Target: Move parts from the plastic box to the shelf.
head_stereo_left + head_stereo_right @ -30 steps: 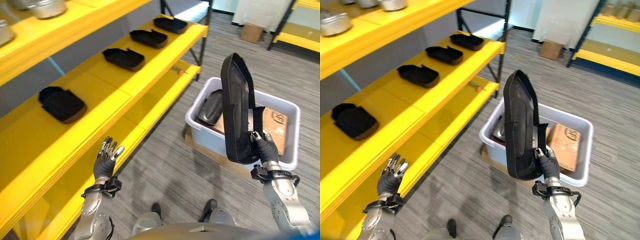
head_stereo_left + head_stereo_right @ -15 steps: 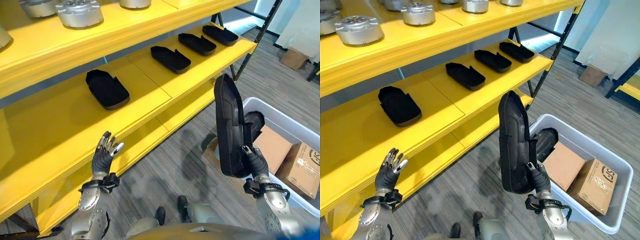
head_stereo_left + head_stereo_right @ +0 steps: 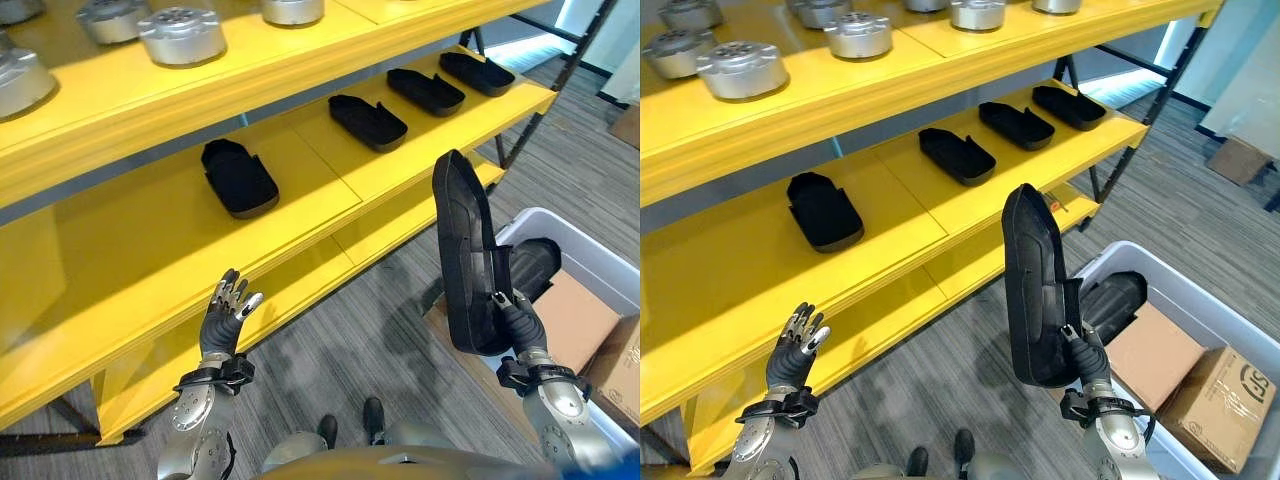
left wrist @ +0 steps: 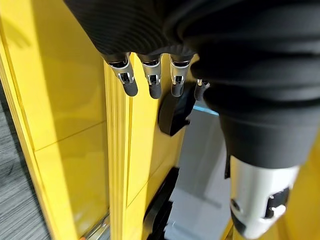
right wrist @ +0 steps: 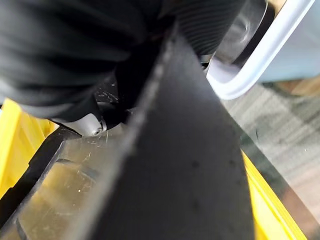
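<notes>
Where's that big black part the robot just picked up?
The black part stands upright in the right hand, above the floor between the yellow shelf and the plastic box.

the black part [image 3: 1035, 295] held upright rises above the right hand [image 3: 1087, 358], so the hand and its fingers show plainly. the part also hides a slice of the plastic box [image 3: 1200, 300], whose far side runs off the picture's edge. a second dark part [image 3: 1112, 303] in the box is half hidden. the top shelf's metal discs [image 3: 742, 68] are cut off at the top edge.
</notes>
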Available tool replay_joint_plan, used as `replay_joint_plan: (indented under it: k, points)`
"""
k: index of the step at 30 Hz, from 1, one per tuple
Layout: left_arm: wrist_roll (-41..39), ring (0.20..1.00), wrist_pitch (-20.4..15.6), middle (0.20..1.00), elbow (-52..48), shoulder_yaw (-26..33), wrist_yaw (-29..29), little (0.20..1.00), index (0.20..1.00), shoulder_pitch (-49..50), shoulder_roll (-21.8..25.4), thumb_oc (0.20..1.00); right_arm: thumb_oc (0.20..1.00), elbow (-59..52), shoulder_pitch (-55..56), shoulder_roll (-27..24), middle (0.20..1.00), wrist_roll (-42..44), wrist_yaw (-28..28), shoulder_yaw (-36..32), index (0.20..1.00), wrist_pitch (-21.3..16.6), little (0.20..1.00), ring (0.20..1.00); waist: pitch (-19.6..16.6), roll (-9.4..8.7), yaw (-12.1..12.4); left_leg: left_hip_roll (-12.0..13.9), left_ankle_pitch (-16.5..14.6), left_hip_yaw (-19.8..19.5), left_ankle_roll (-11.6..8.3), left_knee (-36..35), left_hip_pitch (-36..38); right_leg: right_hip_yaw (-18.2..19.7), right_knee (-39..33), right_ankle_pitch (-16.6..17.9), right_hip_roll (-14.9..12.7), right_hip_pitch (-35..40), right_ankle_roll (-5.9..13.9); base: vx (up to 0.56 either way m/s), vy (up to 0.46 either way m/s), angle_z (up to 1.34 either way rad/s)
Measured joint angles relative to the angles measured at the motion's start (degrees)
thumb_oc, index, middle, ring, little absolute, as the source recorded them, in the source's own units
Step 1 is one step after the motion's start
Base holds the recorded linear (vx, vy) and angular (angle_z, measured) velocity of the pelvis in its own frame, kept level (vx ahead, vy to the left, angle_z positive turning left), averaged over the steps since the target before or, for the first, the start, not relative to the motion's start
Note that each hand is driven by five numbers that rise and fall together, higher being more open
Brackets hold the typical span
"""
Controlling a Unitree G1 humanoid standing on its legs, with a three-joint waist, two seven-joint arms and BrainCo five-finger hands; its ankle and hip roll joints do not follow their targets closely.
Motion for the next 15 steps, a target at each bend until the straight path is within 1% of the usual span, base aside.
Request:
replay_joint_plan:
  k: [1,2,3,4,5,6,7,8,9,10,11,12,13,14,15]
  points:
    - [-0.1,1.000,-0.2,1.000,-0.1,0.7,0.0,1.000,1.000,0.0,0.0,1.000,0.200,0.0,-0.1,-0.8,0.200,-0.1,0.4,0.6,0.200,0.1,0.200,0.200,0.6,-0.58,1.9,6.1,-0.2,5.0,-0.12,2.0,-1.4,-0.1,0.1,-0.8,-0.2,-1.7,-0.12,0.01,0.203,1.51]
    - [-0.1,1.000,0.0,1.000,0.2,0.9,0.0,1.000,1.000,1.1,0.2,1.000,0.200,0.1,-1.2,-1.1,0.200,-0.1,0.6,0.6,0.200,0.1,0.200,0.200,1.0,-0.20,2.6,10.0,-0.2,4.4,-0.50,2.0,-0.8,-0.5,0.3,-0.5,-0.3,-1.7,-0.55,0.02,0.175,0.39]
    - [-0.1,1.000,0.1,1.000,0.6,0.9,0.1,1.000,1.000,1.5,0.1,1.000,0.200,0.1,-1.5,-1.1,0.200,-0.1,0.5,0.3,0.200,0.1,0.200,0.200,1.2,-0.53,2.7,13.1,0.0,4.2,-1.07,1.9,-0.3,-1.0,0.3,-0.6,-0.7,-1.6,-0.35,0.06,0.199,0.49]
    - [-0.1,1.000,0.2,1.000,1.1,0.7,0.1,1.000,1.000,1.1,0.2,1.000,0.200,0.4,-1.2,-0.9,0.200,-0.1,0.5,-0.8,0.200,0.1,0.200,0.200,1.1,-0.20,2.1,17.0,0.4,3.7,-1.74,1.9,-0.6,-3.2,0.8,-1.3,-1.1,-1.6,0.28,0.06,0.158,0.78]
    - [-0.1,1.000,0.1,1.000,1.1,0.8,0.1,1.000,1.000,1.0,-0.2,1.000,0.200,0.9,-1.4,-1.2,0.200,-0.1,0.3,-1.2,0.200,0.1,0.200,0.200,1.1,-0.06,1.2,21.1,0.6,4.9,-1.45,1.4,-1.2,-4.6,2.1,-2.1,-1.4,-1.7,0.65,0.12,0.340,0.82]
    - [-0.1,1.000,0.1,1.000,1.1,0.6,0.1,1.000,1.000,0.7,-0.5,1.000,0.200,1.1,-1.4,-1.2,0.200,0.0,0.2,-2.4,0.200,0.1,0.200,0.200,1.1,0.44,1.1,25.0,1.4,5.7,-2.57,-0.9,-0.5,-4.7,5.2,-3.5,-2.1,-2.8,2.65,0.11,0.300,0.63]
    - [0.0,1.000,0.1,1.000,1.3,0.5,0.1,1.000,1.000,0.7,-0.7,1.000,0.200,1.0,-1.4,-1.2,0.200,0.0,0.2,-3.0,0.200,0.0,0.200,0.200,1.3,0.92,0.9,26.9,1.7,9.0,-2.95,-1.7,-0.3,-5.2,6.4,-3.8,-2.8,-3.1,3.21,0.08,0.219,0.51]
    - [0.0,1.000,0.3,1.000,1.7,0.3,0.2,1.000,1.000,0.4,-1.0,1.000,0.200,1.0,-1.2,-1.1,0.200,0.0,0.2,-3.9,0.200,0.0,0.200,0.200,1.2,1.75,0.0,27.6,1.8,13.1,-2.93,-1.9,-0.5,-6.8,6.6,-3.7,-3.8,-2.9,4.35,0.10,0.209,0.61]
    - [0.0,1.000,0.4,1.000,1.9,0.1,0.2,1.000,1.000,0.0,-1.7,1.000,0.200,0.5,0.1,-1.4,0.200,0.0,-0.1,-5.0,0.200,0.0,0.200,0.200,0.7,3.35,-0.6,27.2,1.7,16.4,-2.27,-2.5,-0.7,-7.6,6.6,-3.4,-4.4,-2.5,5.81,0.08,0.162,0.69]
    - [0.0,1.000,0.4,1.000,1.5,0.2,0.1,1.000,1.000,0.3,-2.8,1.000,0.200,-0.6,1.9,-2.3,0.200,0.2,-0.2,-5.5,0.200,0.0,0.200,0.200,-0.1,6.22,-0.9,26.8,1.2,16.5,-0.42,-4.1,-0.5,-8.3,6.5,-3.5,-4.1,-2.4,7.31,0.13,0.252,0.47]
    - [0.0,1.000,0.4,1.000,1.8,0.6,0.0,1.000,1.000,-0.1,-2.8,1.000,0.200,-0.2,2.5,-2.1,0.200,0.1,-0.1,-6.3,0.200,0.0,0.200,0.200,0.2,7.14,-0.3,26.1,4.7,14.7,-4.35,-5.1,0.3,-8.0,6.8,-3.2,-4.7,-1.9,8.56,0.16,0.243,0.27]
    - [0.0,1.000,0.4,1.000,2.3,1.0,0.2,1.000,1.000,-0.2,-1.8,1.000,0.200,-0.1,3.6,-0.3,0.200,0.0,-0.1,-5.7,0.200,0.5,0.200,0.200,-0.5,6.00,0.1,23.5,4.8,14.5,-4.56,-5.0,0.2,-6.4,7.2,-3.6,-6.7,-1.8,9.83,0.16,0.246,0.31]
    - [0.1,1.000,0.4,1.000,2.2,1.1,0.1,1.000,1.000,-0.1,-0.5,1.000,0.200,-0.3,5.1,1.3,0.200,0.0,0.0,-5.1,0.200,0.5,0.200,0.200,-1.0,5.07,0.1,20.8,4.9,14.4,-4.42,-5.6,0.2,-4.3,6.9,-4.0,-8.4,-1.6,10.61,0.17,0.236,0.50]
    - [0.1,1.000,0.4,1.000,2.2,1.2,0.0,1.000,1.000,0.1,0.8,1.000,0.200,-0.3,5.8,2.0,0.200,0.0,0.2,-4.4,0.200,0.6,0.200,0.200,-1.8,3.49,0.0,18.4,5.1,14.0,-4.24,-6.1,0.5,-3.6,6.3,-3.7,-10.6,-1.4,11.20,0.10,0.151,0.51]
    - [0.1,1.000,0.4,1.000,2.2,1.5,0.0,1.000,1.000,0.5,2.0,1.000,0.200,-0.2,5.9,2.2,0.200,-0.1,0.5,-3.8,0.200,0.8,0.200,0.200,-2.4,2.60,0.3,16.3,5.4,14.4,-3.57,-6.1,0.5,-3.2,6.0,-3.2,-12.1,-1.3,10.85,0.19,0.285,0.42]
